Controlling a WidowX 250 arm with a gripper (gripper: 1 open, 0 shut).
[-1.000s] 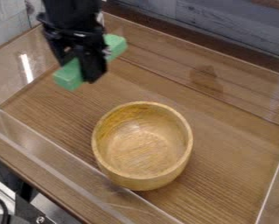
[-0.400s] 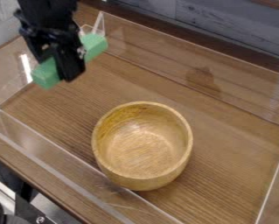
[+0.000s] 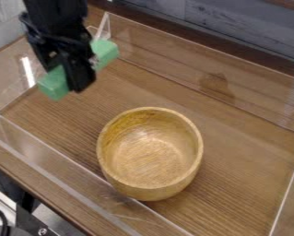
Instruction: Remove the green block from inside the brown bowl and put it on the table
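Note:
The green block hangs tilted above the table at the upper left, one end sticking out right of the fingers and the other end showing lower left. My black gripper points down and is shut on the block. The brown bowl stands empty on the table, lower right of the gripper and apart from it.
Clear acrylic walls border the table on the front and left sides. A grey wall runs behind the table. Bare wood grain lies beneath the gripper and to the right of the bowl.
The gripper carried the green block left, away from the bowl, then shifted back slightly to the right. The bowl has not moved.

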